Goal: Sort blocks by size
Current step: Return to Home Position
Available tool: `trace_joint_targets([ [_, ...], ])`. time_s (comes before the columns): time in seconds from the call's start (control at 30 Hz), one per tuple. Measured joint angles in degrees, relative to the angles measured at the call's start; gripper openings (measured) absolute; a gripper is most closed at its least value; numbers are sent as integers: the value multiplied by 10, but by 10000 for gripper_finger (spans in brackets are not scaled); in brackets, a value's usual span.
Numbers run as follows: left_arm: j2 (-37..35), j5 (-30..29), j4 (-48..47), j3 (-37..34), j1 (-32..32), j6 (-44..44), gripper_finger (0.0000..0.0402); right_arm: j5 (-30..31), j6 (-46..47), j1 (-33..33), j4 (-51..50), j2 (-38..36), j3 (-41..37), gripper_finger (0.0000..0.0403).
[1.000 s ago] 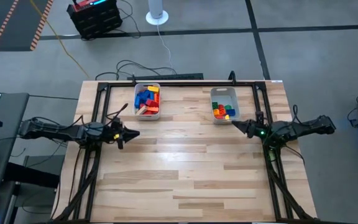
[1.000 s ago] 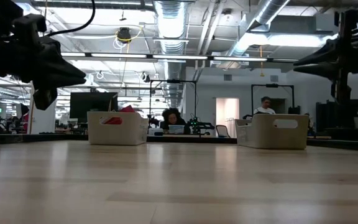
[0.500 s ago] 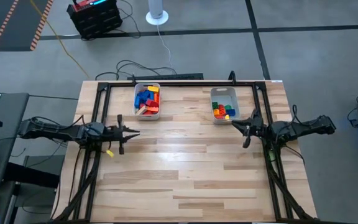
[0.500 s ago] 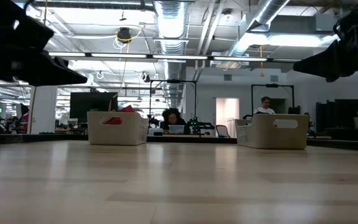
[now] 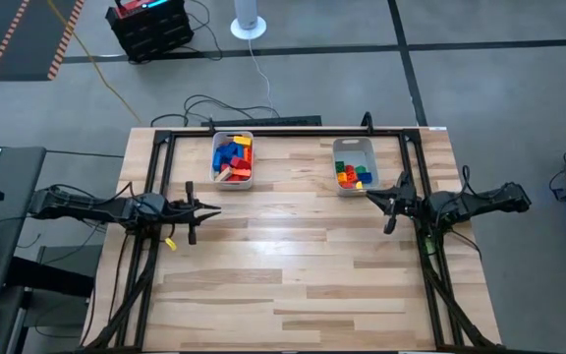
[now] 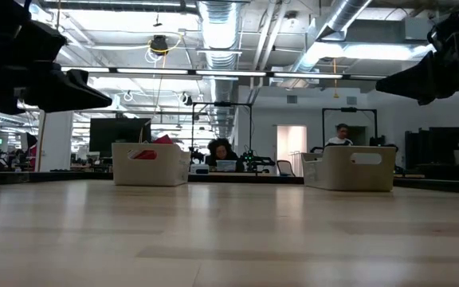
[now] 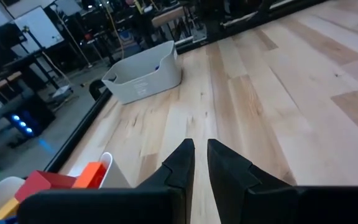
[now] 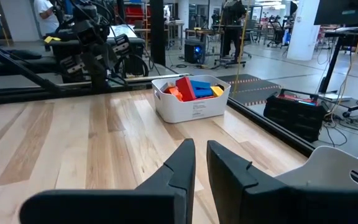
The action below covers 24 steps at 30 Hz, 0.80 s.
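The pale wooden table (image 5: 293, 265) lies bare between the arms. Every block in view sits in 1 of 2 white bins at its far side: long blocks (image 5: 232, 157) in blue, red and tan fill the left bin (image 5: 232, 134), and stubby blocks (image 5: 352, 176) the right bin (image 5: 354, 147). The left gripper (image 7: 201, 146) and right gripper (image 8: 201, 144) hover near their own table edges, fingers pinched nearly together on nothing. Risk looks slight — a wide swing while parking could clip a bin, and the left heap, standing above its rim, could spill.
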Motion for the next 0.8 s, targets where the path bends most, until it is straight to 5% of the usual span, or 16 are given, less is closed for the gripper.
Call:
trace_joint_targets([
  [0.8,0,1,0,0,0,-19,39,0,0,0,0,0,-1,70],
])
